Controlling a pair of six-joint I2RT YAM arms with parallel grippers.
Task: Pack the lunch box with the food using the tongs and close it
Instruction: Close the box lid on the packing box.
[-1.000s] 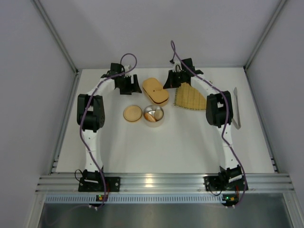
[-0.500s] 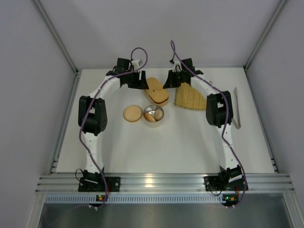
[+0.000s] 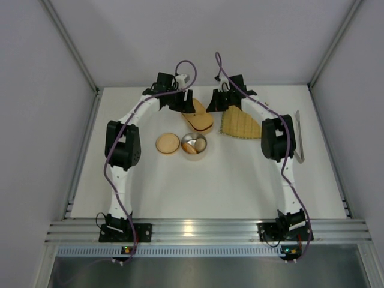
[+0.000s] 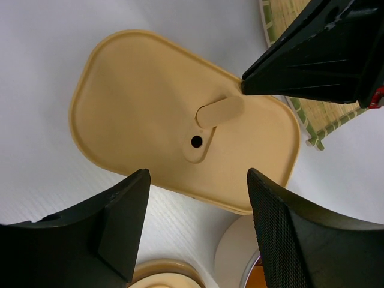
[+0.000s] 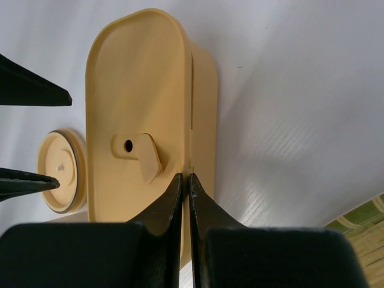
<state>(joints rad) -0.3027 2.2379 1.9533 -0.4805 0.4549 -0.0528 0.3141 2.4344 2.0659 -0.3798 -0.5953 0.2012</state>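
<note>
Left gripper [image 4: 198,180] hung over the near rim of the lunch box [image 4: 150,102], its fingers [image 4: 120,222] spread wide with nothing caught between them; right gripper [image 5: 185,178] was pinched closed on the edge of the cream-yellow box lid [image 5: 138,78] just beside the small swivel tab [image 5: 141,151]; a strip of the box's side showed along that edge. Seen from above, the lunch box lay at the far middle of the table [image 3: 240,180], between the two grippers; the food [image 3: 192,146], orange and pale pieces, sat in a round bowl [image 3: 203,140] just nearer than the box; a round tan lid [image 3: 168,144] lay just left of the bowl; the yellow woven mat [image 3: 240,123] lay just right of the box; the tongs [image 3: 299,129] lay at the table's right side, outside the right arm's elbow and well apart from both grippers.
</note>
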